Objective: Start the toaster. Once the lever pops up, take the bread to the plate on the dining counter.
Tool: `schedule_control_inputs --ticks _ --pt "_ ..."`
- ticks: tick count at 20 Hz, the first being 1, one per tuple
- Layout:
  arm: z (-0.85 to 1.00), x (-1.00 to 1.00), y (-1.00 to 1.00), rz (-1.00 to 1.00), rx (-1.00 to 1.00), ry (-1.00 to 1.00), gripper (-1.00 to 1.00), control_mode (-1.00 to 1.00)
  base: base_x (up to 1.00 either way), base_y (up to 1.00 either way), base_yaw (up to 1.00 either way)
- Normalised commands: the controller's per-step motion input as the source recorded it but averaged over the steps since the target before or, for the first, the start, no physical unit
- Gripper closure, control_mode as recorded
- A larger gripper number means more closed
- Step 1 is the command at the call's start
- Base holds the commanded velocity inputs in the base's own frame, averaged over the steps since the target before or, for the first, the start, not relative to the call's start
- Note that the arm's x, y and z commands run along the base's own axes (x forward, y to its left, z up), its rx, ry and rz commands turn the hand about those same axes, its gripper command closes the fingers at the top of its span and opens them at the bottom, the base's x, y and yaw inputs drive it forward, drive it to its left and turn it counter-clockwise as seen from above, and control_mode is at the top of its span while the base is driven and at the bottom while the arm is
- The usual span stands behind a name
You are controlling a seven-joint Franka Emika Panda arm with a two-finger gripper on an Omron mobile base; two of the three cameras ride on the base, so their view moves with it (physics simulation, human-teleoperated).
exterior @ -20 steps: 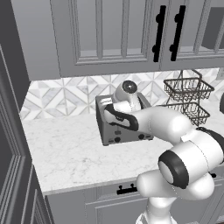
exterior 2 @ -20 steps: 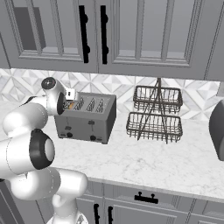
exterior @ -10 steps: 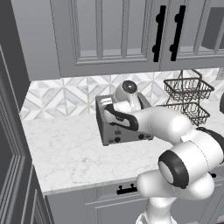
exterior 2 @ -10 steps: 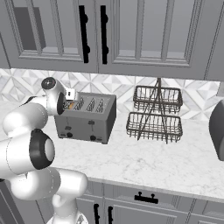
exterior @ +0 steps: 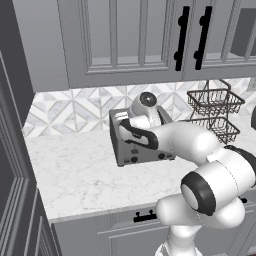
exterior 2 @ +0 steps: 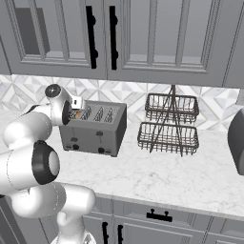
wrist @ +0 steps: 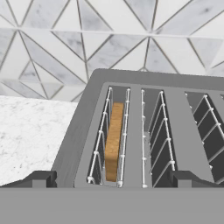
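Currently we see the pincer [wrist: 112,181] spread wide above the toaster [exterior: 142,145], its fingertips [wrist: 41,178] apart and pinching nothing. Bread [wrist: 113,141] stands on edge in the slot nearest the toaster's left end, as the hand view shows it. We locate the toaster on the tabletop [exterior: 80,175], against the tiled wall, with a wire basket rack [exterior 2: 169,125] near its right.

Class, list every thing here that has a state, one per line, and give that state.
toaster: upright on the counter, one slot filled.
bread: standing on edge in the toaster's end slot.
gripper: open, above the toaster, holding nothing.
wire baskets: empty.
cabinet doors: closed.
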Motion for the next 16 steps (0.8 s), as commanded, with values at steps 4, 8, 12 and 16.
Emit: schedule_control_inputs --ticks 4,8,12,16 --pt "0.0 0.0 0.0 0.0 0.0 0.0 -1.0 -1.0 0.0 0.0 0.0" --pt "0.0 0.0 0.0 0.0 0.0 0.0 -1.0 -1.0 0.0 0.0 0.0" --pt "0.0 0.0 0.0 0.0 0.0 0.0 -1.0 -1.0 0.0 0.0 0.0" --pt "0.0 0.0 0.0 0.0 0.0 0.0 -1.0 -1.0 0.0 0.0 0.0"
